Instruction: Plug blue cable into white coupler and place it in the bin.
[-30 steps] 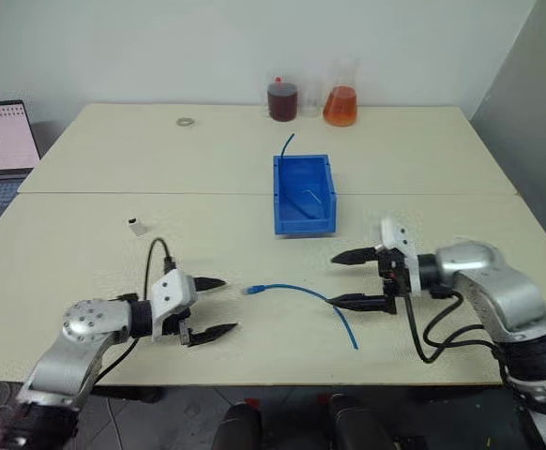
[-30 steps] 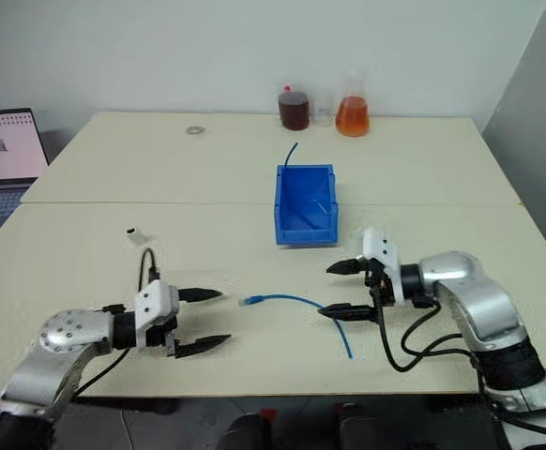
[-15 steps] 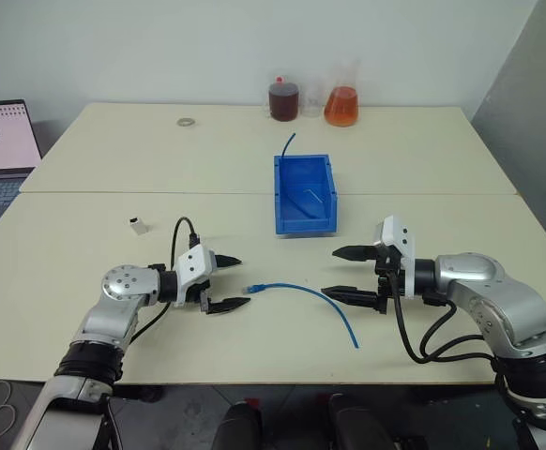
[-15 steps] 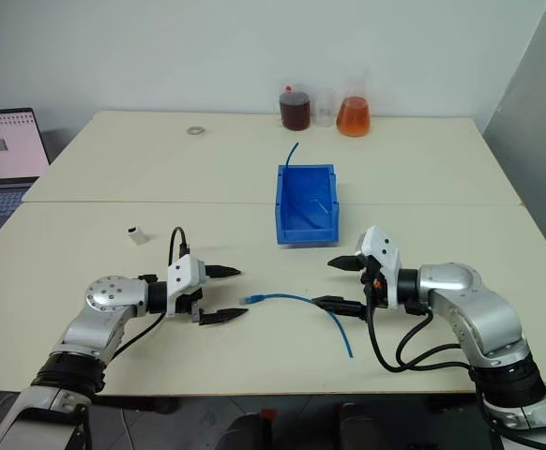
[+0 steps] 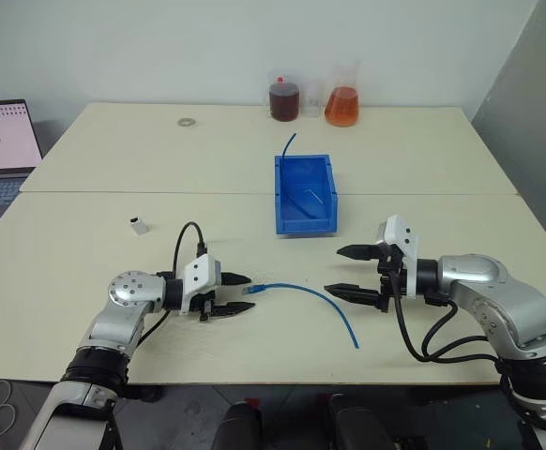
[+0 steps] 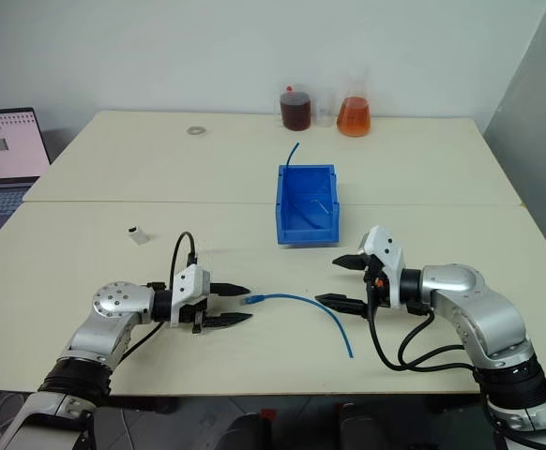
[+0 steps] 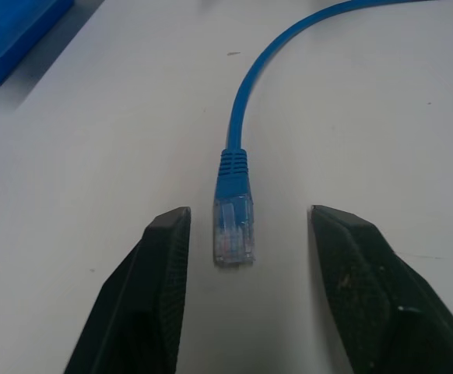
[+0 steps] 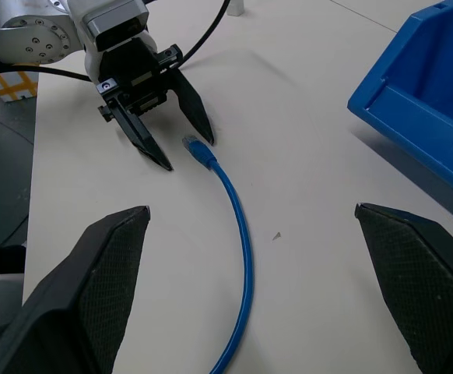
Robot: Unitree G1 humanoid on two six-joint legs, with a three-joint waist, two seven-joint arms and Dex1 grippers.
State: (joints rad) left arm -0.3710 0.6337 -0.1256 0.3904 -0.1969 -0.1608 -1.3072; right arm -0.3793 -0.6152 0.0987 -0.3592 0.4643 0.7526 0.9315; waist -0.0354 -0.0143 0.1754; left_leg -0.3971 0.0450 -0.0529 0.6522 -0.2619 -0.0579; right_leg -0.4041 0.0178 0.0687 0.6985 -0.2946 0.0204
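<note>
The blue cable (image 5: 306,292) lies loose on the table (image 5: 104,169) near its front edge, its pale plug (image 7: 233,230) between the two fingers of the left end effector (image 5: 235,294), which stand apart and touch neither side of it. The right end effector (image 5: 350,272) hovers wide open over the cable's bend. Bare tabletop separates both from the bin (image 5: 303,193) farther back. The white coupler (image 5: 139,225) sits well apart, towards the left edge.
</note>
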